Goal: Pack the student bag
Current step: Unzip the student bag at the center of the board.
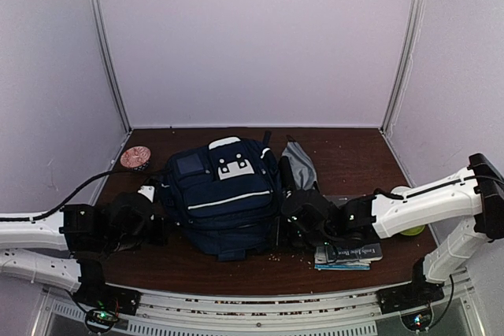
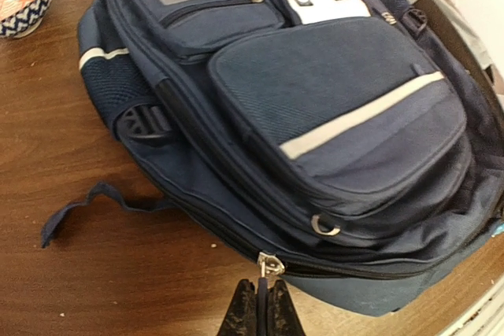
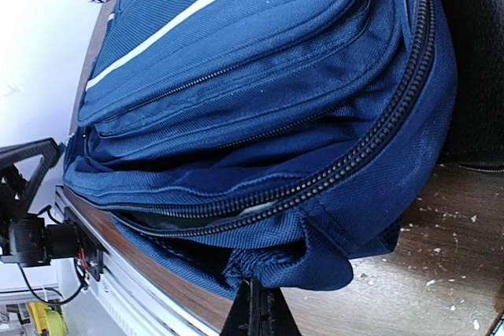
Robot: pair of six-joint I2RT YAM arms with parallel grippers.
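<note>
The student bag (image 1: pixel 224 194), navy blue with white stripes, lies flat in the middle of the table with its front pockets facing up. My left gripper (image 2: pixel 262 293) is at the bag's lower left edge, shut on the thin dark pull of the main zipper's metal slider (image 2: pixel 270 265). My right gripper (image 3: pixel 257 289) is at the bag's lower right corner, shut on a bunched fold of the bag's fabric (image 3: pixel 268 261) just below the zipper (image 3: pixel 346 163). Between the zipper's two rows of teeth a narrow gap shows towards the left of the right wrist view.
A patterned bowl (image 1: pixel 135 156) sits at the back left. A grey pouch (image 1: pixel 299 164) lies against the bag's right side. Books (image 1: pixel 350 253) are stacked at the front right, with a green object (image 1: pixel 411 230) beyond them. A loose strap (image 2: pixel 71 214) trails left of the bag.
</note>
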